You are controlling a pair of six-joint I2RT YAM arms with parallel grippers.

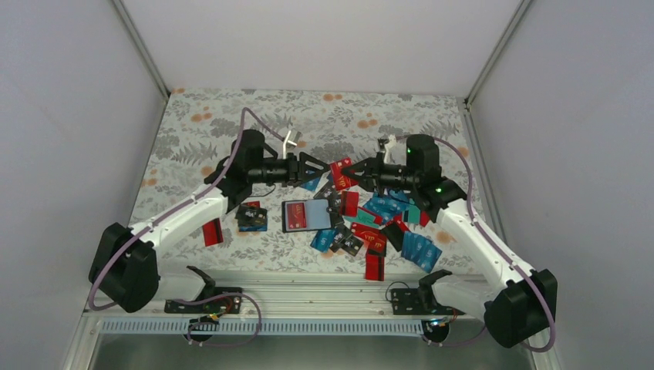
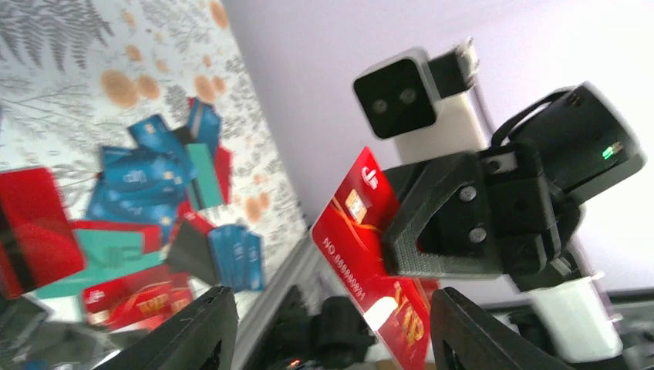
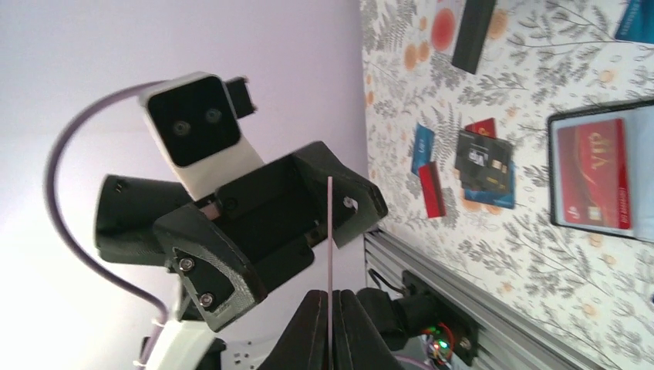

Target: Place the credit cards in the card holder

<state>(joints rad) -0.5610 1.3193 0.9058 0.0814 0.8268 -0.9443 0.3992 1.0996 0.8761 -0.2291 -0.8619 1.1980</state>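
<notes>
Red card [image 2: 351, 239] is pinched in your right gripper [image 3: 330, 327] (left gripper [image 2: 335, 330] gapes wide, empty), so the next move looks like handing it over to the left gripper.

Pale walls [image 1: 308, 38] around floral-patterned table [image 1: 202, 140]

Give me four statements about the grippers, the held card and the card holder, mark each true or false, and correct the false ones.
1. The right gripper is shut on a red card. True.
2. The left gripper also clamps that card. False: its fingers stand apart, so it is open.
3. The card holder lies open on the table with a second red card in it. True.
4. Every card on the table is red. False: blue cards and a teal card lie there too.
</notes>
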